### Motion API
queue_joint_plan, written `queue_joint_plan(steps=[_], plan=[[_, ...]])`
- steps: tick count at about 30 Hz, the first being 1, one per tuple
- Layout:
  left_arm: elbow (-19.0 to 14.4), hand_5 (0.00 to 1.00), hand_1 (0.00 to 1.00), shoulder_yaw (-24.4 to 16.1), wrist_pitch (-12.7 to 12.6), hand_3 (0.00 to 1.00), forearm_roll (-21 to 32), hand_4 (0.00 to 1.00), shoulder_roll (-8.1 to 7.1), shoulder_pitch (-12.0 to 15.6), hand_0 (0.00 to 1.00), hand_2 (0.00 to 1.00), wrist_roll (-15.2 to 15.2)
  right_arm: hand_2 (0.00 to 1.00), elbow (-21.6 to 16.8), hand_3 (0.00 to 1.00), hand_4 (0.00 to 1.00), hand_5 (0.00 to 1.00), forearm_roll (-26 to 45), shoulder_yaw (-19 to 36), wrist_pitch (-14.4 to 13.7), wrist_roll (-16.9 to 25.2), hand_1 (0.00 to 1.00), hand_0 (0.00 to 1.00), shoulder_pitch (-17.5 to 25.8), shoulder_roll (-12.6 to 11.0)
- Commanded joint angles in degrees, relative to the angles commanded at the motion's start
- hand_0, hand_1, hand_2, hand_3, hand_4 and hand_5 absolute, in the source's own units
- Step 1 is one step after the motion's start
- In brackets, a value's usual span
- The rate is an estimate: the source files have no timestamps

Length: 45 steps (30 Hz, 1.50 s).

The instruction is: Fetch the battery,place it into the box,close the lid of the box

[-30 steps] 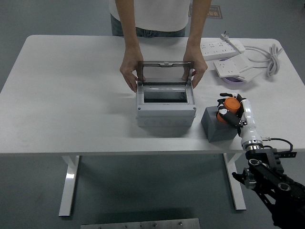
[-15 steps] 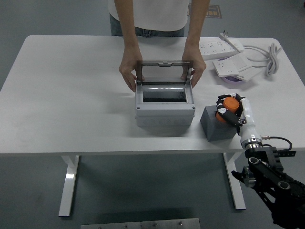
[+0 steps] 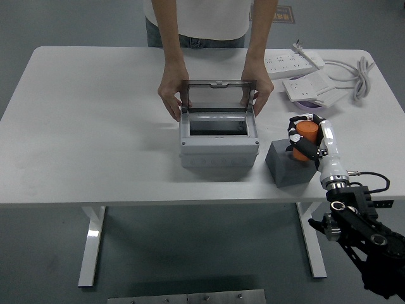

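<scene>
An orange cylindrical battery (image 3: 306, 140) stands upright over a dark grey block (image 3: 288, 166) right of the box. My right hand (image 3: 301, 137) has its fingers curled around the battery, with the white forearm running down toward the table's near edge. The grey box (image 3: 219, 140) sits mid-table with its clear lid (image 3: 218, 95) raised upright. A person at the far side holds the box and lid with one hand (image 3: 171, 96) on the left and the other hand (image 3: 262, 94) on the right. My left arm is out of view.
A white power strip (image 3: 295, 62) with a coiled grey cable (image 3: 362, 76) lies at the back right, beside a white switch plate (image 3: 314, 90) on a purple disc. The white table's (image 3: 88, 126) left half is bare.
My right hand has lifted the battery a little and shifted slightly right; the battery now stands higher above the grey block. The person's hands and the box stay put.
</scene>
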<state>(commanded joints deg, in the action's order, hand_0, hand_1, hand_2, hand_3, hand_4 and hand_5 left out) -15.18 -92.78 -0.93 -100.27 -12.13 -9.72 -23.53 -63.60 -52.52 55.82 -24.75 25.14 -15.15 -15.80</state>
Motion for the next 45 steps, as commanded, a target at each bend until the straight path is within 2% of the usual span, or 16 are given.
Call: queue_joint_plan(steps=[13,18,19,31,38,45], plan=[[-0.07,0.002,0.688,-0.26,-0.02,0.592,-0.54,0.595,-0.08,0.04,0.583,0.610,-0.05,0.294,-2.47,0.298,0.002,0.002,-2.59,0.97,-0.31,-1.26,0.220,0.173,-0.54,-0.89],[-0.09,0.002,0.688,-0.35,-0.02,0.592,-0.74,0.595,-0.10,0.06,0.583,0.610,-0.06,0.294,-3.83,0.298,0.002,0.002,-6.52,1.12,-0.64,-2.98,0.220,0.173,-1.14,-1.67],[-0.10,0.002,0.688,-0.36,-0.01,0.592,-0.76,0.595,-0.11,0.07,0.583,0.610,-0.08,0.295,-4.01,0.299,0.002,0.002,-6.96,1.11,-0.69,-3.17,0.219,0.136,-1.27,-1.79],[-0.21,0.002,0.689,-0.52,-0.02,0.592,-0.92,0.595,-0.13,0.15,0.584,0.611,-0.29,0.292,-6.50,0.297,0.002,0.002,-10.02,0.85,-0.63,-4.80,0.218,0.137,-2.62,-2.48],[-0.19,0.002,0.689,-0.50,-0.03,0.592,-0.87,0.595,-0.11,0.21,0.584,0.612,-0.29,0.293,-8.72,0.299,0.002,0.002,-17.81,0.70,-0.38,-9.33,0.219,0.138,-3.44,-2.81],[-0.25,0.002,0.690,-0.46,-0.07,0.591,-0.73,0.593,-0.10,0.39,0.585,0.612,-0.41,0.293,-11.20,0.299,0.002,0.002,-29.29,0.94,1.56,-15.78,0.220,0.130,-5.08,-3.76]])
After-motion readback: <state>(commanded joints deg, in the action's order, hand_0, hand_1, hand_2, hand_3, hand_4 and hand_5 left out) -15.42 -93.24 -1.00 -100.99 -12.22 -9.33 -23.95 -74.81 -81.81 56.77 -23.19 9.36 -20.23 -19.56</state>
